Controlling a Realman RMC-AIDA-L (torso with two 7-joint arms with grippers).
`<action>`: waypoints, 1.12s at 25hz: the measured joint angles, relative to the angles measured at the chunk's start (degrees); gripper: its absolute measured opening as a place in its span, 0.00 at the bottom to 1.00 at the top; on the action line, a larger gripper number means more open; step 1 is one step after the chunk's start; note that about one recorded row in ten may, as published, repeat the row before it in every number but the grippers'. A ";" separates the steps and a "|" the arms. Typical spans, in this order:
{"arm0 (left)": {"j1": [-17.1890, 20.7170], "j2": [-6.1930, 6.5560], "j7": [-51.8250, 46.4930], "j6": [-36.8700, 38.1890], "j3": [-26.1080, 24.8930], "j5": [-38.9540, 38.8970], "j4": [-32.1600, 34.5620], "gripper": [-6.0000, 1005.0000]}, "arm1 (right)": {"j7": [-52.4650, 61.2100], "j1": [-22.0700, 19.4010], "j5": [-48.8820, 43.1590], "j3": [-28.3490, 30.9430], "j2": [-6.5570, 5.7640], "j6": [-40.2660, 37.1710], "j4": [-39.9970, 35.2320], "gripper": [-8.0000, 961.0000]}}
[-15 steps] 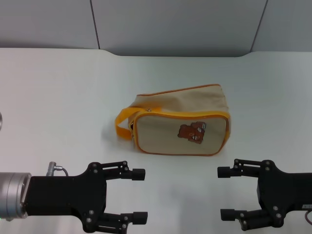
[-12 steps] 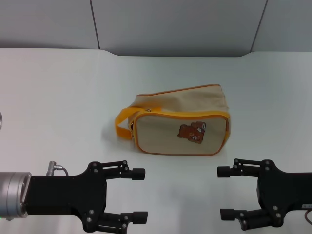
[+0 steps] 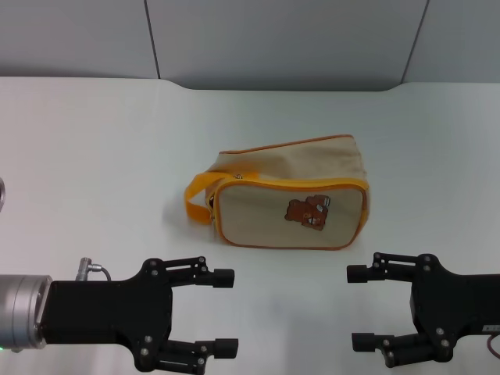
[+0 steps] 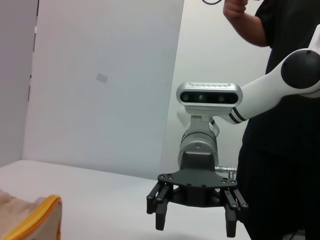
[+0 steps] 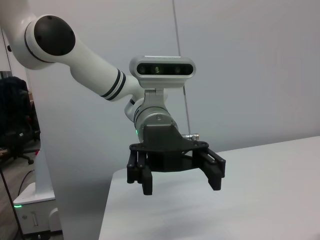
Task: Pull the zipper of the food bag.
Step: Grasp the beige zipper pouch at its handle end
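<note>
white worktop (image 3: 94,156) fills the head view. the food bag (image 3: 289,195) lies a little right of frame centre, bear patch (image 3: 308,211) facing the camera, orange loop handle (image 3: 199,199) at its left end. the zipper (image 3: 293,184) runs along the bag's upper edge, its small pull tab near the handle end. left gripper (image 3: 223,310) sits at lower left, wide open, holding nothing, well apart from the bag. right gripper (image 3: 359,307) sits at lower right, likewise wide open and empty. each wrist view shows the opposite gripper spread open.
</note>
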 joint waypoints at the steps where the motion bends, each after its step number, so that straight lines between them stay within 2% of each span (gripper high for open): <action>1: -0.01 -0.09 0.08 0.00 -0.06 -0.11 0.14 0.81 | 0.00 0.00 0.00 0.00 0.00 0.00 0.00 0.85; 4: 0.13 -0.41 0.88 -0.55 -1.88 -0.81 0.16 0.81 | -0.01 -0.29 0.00 0.24 -0.15 0.00 0.00 0.85; 6: 0.47 -1.02 2.78 -1.73 -5.03 -1.54 0.16 0.81 | -0.01 -0.59 0.00 0.54 -0.33 -0.01 0.00 0.85; 7: 0.85 -1.86 5.65 -3.80 -9.31 -2.34 0.04 0.81 | -0.01 -0.79 0.00 0.67 -0.46 0.00 0.00 0.85; 11: 0.61 -2.33 9.87 -9.06 -13.01 -4.20 -2.11 0.81 | -0.01 -0.89 0.00 0.70 -0.51 0.08 0.00 0.85; 12: -0.12 -2.37 11.82 -14.34 -13.37 -5.40 -4.18 0.81 | -0.01 -1.17 0.01 0.71 -0.57 0.13 0.00 0.85; 14: -0.48 -2.39 12.53 -16.48 -13.37 -5.71 -4.89 0.81 | -0.04 -1.31 0.01 0.71 -0.59 0.16 0.00 0.85; 17: -2.51 -2.57 16.19 -27.24 -13.40 -6.06 -8.75 0.81 | -0.64 -1.89 0.01 0.79 -0.60 0.23 0.13 0.85; 22: -3.71 -2.80 20.06 -33.90 -13.43 -6.53 -12.05 0.81 | -0.69 -2.42 0.01 0.81 -0.42 0.26 0.07 0.85; 28: -4.06 -2.80 22.00 -36.44 -13.32 -6.59 -13.54 0.79 | -0.56 -3.00 0.25 0.80 -0.42 0.27 0.08 0.85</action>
